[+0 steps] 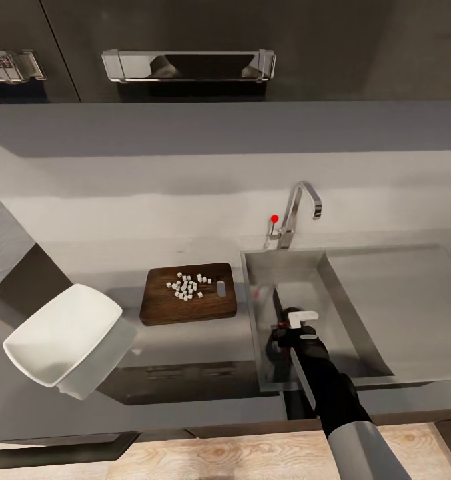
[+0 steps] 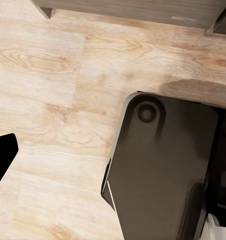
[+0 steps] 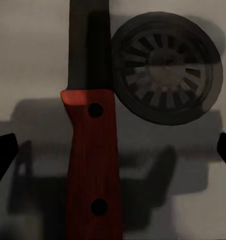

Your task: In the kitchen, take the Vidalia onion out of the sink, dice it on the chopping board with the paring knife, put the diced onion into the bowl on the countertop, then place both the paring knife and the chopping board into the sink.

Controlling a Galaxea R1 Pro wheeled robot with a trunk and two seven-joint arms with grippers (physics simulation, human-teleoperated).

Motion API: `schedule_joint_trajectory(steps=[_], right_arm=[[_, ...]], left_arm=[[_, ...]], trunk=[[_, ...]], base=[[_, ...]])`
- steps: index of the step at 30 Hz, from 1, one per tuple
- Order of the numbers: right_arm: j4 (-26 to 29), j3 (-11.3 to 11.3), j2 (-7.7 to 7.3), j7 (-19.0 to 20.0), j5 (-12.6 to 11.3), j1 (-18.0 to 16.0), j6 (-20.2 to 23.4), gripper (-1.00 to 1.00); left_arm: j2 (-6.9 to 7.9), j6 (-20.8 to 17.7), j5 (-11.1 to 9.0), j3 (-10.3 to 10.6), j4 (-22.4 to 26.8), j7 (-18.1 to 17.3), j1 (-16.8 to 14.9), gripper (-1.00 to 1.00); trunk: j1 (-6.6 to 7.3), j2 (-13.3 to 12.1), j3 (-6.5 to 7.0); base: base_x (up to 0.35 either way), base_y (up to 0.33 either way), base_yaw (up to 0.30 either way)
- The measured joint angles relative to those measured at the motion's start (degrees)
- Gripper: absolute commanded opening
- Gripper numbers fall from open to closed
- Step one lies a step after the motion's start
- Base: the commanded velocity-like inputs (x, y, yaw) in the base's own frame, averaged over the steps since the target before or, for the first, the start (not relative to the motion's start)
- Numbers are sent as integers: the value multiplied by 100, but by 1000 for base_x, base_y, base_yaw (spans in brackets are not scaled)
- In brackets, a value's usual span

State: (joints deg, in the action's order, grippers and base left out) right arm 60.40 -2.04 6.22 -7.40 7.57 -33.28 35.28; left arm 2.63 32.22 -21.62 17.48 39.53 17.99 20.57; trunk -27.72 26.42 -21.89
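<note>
Right wrist view looks straight down on the paring knife (image 3: 90, 150): a reddish wooden handle with two dark rivets and a short dark blade, lying flat on the steel floor of the sink (image 3: 32, 65), its blade just beside the round slotted drain (image 3: 165, 67). The right claw (image 3: 113, 150) is spread wide, its two dark fingertips (image 3: 2, 155) standing at opposite edges of that picture, well apart from the handle and not touching it. Head view shows the same arm reaching down into the sink (image 1: 349, 313), a rectangular steel basin with a flat drainboard to its right and a curved chrome tap (image 1: 299, 213) with a red knob behind it; the knife (image 1: 279, 310) shows as a thin dark shape in the basin under the right claw (image 1: 289, 330). Left of the sink, on the grey table (image 1: 119, 260), lies the chopping board (image 1: 189, 293), dark brown with rounded corners and a slot handle hole, and on it rests a loose heap of small white diced onion (image 1: 187, 287) pieces. The bowl (image 1: 65, 343), white and squarish with flaring sides, is tilted at the left of that view, and its inside looks bare. Left wrist view gives pale wooden floor (image 2: 47, 90) and the robot's dark base (image 2: 163, 170); one dark fingertip (image 2: 2, 157) of the left claw shows at the edge, and I cannot tell whether that claw is apart or together.
</note>
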Motion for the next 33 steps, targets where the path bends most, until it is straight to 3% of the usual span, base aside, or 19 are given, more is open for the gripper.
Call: schedule_joint_trajectory(steps=[6,12,18,22,33], right_arm=[[204,6,-5,-36,11,0,1,100],[1856,-32,3,-45,3,0,360,100],[2369,-75,108,-35,-8,1,420,100],[2545,-80,184,-35,-7,1,424,100],[2576,-80,197,-35,-8,1,424,100]], left_arm=[[0,0,0,0,-6,0,-2,100],[0,0,0,0,-22,0,-2,100],[0,0,-1,-1,-35,0,0,100],[0,0,0,-1,-35,0,-2,100],[0,0,-1,-1,-35,0,-2,100]], trunk=[[0,0,0],[0,1,0],[0,0,0],[0,0,0],[0,0,73]], base=[[0,0,0],[0,0,0],[0,0,0],[0,0,0],[0,0,0]])
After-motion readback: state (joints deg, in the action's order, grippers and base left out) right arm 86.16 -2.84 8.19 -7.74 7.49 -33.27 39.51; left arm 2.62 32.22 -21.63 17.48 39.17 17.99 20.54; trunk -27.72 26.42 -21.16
